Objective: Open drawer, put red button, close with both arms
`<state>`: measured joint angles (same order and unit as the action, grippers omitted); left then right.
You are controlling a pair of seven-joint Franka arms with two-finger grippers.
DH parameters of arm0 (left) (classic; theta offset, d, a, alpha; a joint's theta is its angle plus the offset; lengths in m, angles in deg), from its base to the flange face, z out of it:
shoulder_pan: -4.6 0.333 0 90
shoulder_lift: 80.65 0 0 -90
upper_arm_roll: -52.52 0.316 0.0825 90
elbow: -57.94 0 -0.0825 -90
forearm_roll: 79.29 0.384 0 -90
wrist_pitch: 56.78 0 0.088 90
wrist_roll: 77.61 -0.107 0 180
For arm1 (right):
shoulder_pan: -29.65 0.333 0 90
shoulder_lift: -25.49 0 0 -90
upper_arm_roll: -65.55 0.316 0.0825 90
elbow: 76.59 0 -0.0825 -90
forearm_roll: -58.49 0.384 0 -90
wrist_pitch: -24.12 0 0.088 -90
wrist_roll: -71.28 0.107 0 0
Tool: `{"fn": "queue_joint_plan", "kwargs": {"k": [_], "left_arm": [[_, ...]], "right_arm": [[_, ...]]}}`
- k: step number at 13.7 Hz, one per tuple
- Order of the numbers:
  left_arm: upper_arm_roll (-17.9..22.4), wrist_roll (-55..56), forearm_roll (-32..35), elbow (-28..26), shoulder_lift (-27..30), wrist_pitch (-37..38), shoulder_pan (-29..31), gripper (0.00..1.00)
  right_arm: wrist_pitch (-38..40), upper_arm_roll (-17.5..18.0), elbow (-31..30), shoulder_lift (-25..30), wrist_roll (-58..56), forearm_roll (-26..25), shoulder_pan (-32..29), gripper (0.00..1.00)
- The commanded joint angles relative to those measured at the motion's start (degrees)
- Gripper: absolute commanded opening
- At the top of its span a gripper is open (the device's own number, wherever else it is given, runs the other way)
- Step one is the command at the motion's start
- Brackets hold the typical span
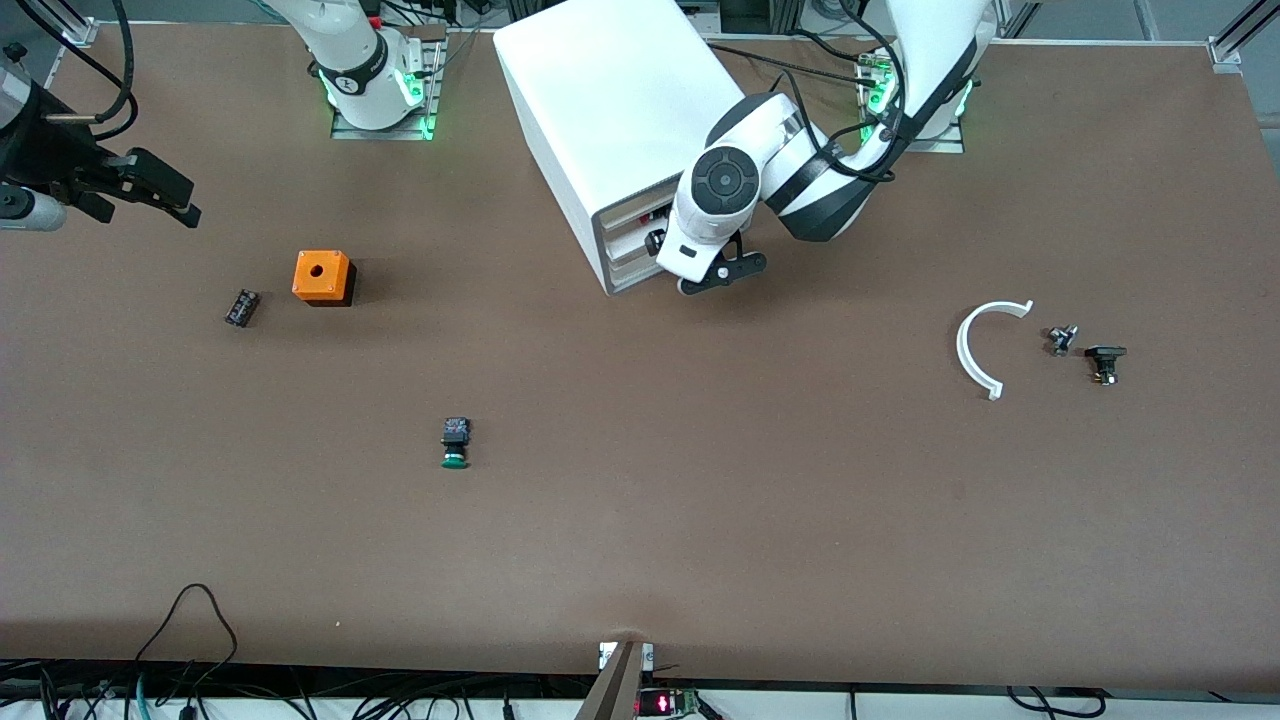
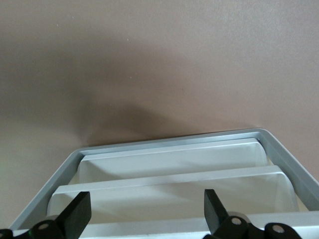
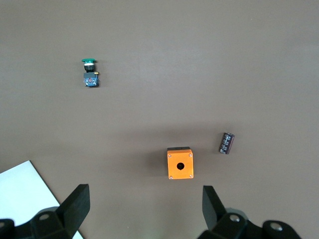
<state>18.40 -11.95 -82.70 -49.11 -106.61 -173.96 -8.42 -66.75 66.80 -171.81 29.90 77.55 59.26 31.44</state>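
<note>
You had the cabinet standing at the base end of the table, its drawer fronts facing the front camera. The left gripper was right at that face, fingers spread wide with nothing between them; the left wrist view showed stacked drawer fronts under them. Which one is the drawer is my guess from that view only; the arm's wrist covered most of the face from the front. The right gripper hung over the table toward the right arm's end, fingers spread and empty, waiting above the orange box and a small dark cylinder. The red button I couldn't place with any confidence: there's a speck of red at the cabinet face by the left wrist, too small to call. The green button lay nearer the camera, so grabbing that one by mistake was the obvious risk. Second risk: hooking the wrong drawer, since all fronts look alike.
</note>
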Motion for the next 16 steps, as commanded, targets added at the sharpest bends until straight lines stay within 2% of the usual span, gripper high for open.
{"fn": "queue_joint_plan", "kwargs": {"k": [1, 6, 9, 13, 16], "left_arm": [[-0.86, 0.17, -2.12, -1.59, 1.88, 0.45, 0.63, 1.0], [-0.86, -0.97, -2.12, -0.98, 2.32, 1.24, 1.15, 1.0], [-0.78, -1.24, -0.89, 3.32, 3.46, 5.01, 3.87, 1.0], [-0.78, -12.38, -0.36, 11.49, 4.33, 15.81, 10.89, 1.0], [-0.52, -21.86, 1.66, 13.79, 6.53, 18.99, 15.64, 1.0]], "right_arm": [[-0.27, 0.42, -0.67, 0.87, -0.82, 0.9, 0.15, 1.0], [0.17, 0.51, 1.0, -0.27, -0.64, 0.72, 0.59, 1.0], [0.34, 0.51, 1.09, -0.36, -0.38, 0.54, 0.59, 1.0], [0.34, 0.51, 1.18, -0.36, -0.55, 0.28, 0.59, 1.0], [0.34, 0.42, 1.18, -0.36, 1.37, 0.19, 0.59, 1.0]]}}
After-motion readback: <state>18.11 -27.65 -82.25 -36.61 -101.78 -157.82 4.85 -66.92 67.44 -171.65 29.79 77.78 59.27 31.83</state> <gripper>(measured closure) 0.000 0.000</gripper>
